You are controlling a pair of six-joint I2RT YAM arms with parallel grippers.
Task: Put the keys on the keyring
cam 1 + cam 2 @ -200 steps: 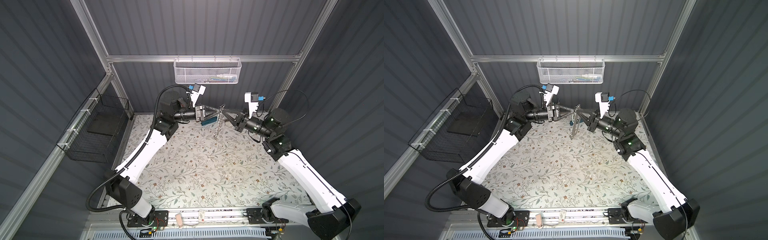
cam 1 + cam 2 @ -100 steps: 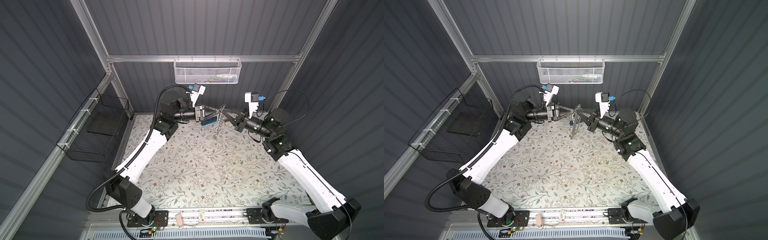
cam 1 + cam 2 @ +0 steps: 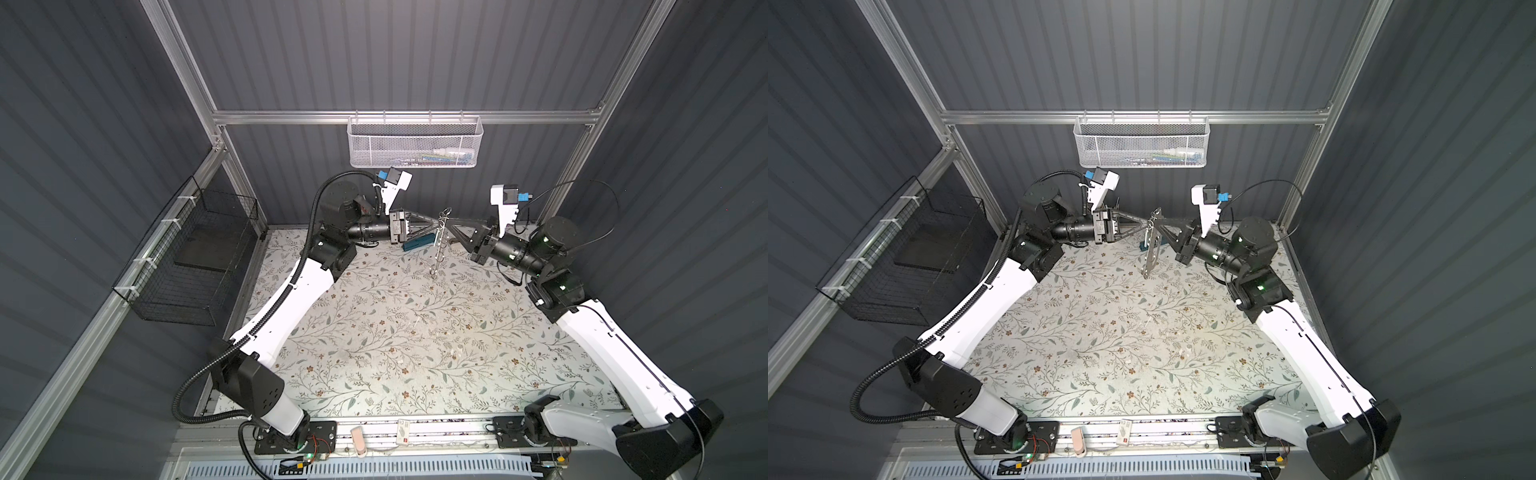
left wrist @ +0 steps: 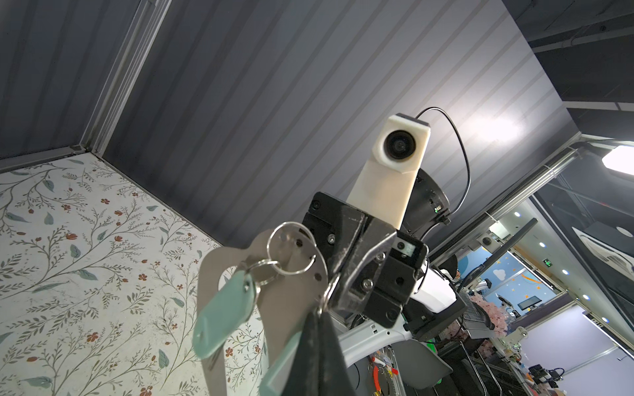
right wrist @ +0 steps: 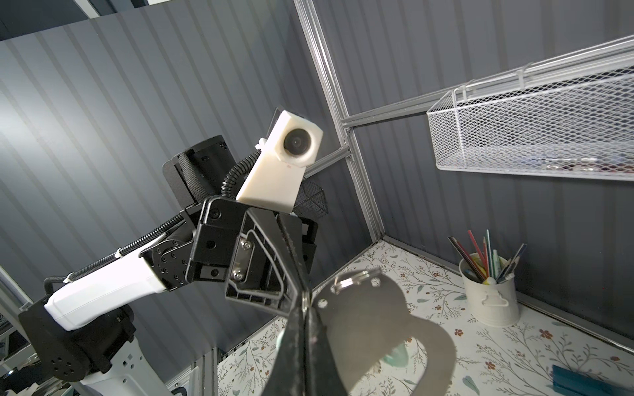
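The keyring (image 3: 1152, 253), a flat grey plate with an oval cutout, hangs in the air at the back of the table, edge-on in a top view (image 3: 436, 253). My right gripper (image 5: 305, 337) is shut on the plate's (image 5: 370, 315) upper edge. My left gripper (image 4: 320, 329) meets it from the other side, shut at a small split ring (image 4: 326, 296) on that edge. A larger split ring (image 4: 291, 248) carries a key with a mint tag (image 4: 223, 315). A second mint tag (image 4: 279, 365) runs behind my left fingers. Both grippers' tips touch in both top views (image 3: 442, 224) (image 3: 1154, 224).
A dark-teal case (image 3: 417, 243) (image 5: 583, 380) lies on the floral mat under the grippers. A white cup of pencils (image 5: 490, 298) stands at the back wall. A white mesh basket (image 3: 413, 143) hangs above. A black wire basket (image 3: 191, 257) is on the left wall.
My left gripper's jaws have closed the last small bit at the keyring's edge. Both arms and the hanging plate have hardly moved.
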